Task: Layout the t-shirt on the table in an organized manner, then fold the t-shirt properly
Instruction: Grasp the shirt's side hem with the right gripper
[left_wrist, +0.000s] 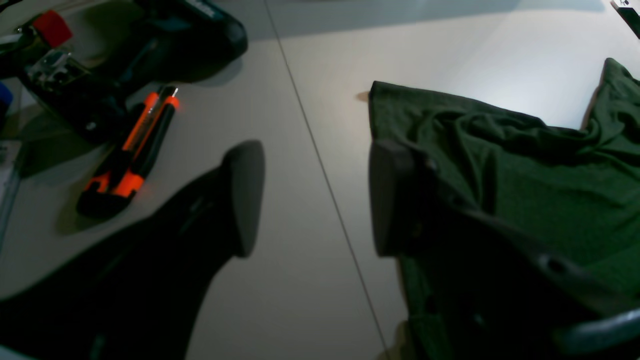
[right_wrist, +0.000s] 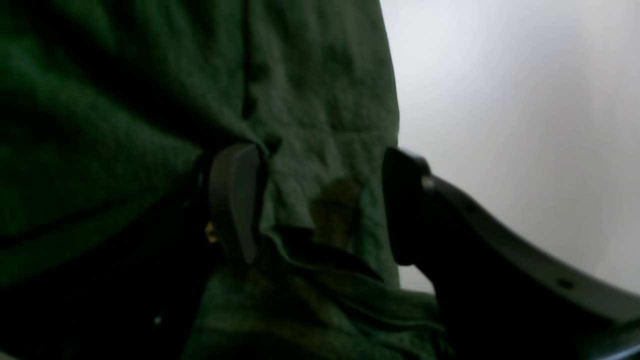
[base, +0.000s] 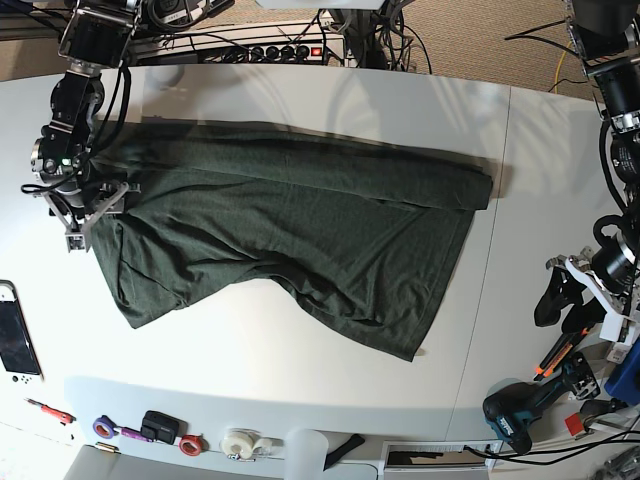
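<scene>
The dark green cotton t-shirt (base: 330, 240) lies spread and rumpled across the smooth white tabletop (base: 300, 400)! Over its edge, the black right gripper (right_wrist: 320, 205) has its jaws spread, fabric between them. Beside the shirt, the black left gripper (left_wrist: 312, 200) hovers above bare tabletop, jaws wide apart. Near it: an orange-and-black utility knife (left_wrist: 132, 155).

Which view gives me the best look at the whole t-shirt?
The base view: it shows the t-shirt spread across the table, with both lower corners in sight. The left wrist view catches only part of it, partly behind a blurred finger. The right wrist view shows a close-up of bunched fabric around the right gripper, without the overall outline.
</scene>
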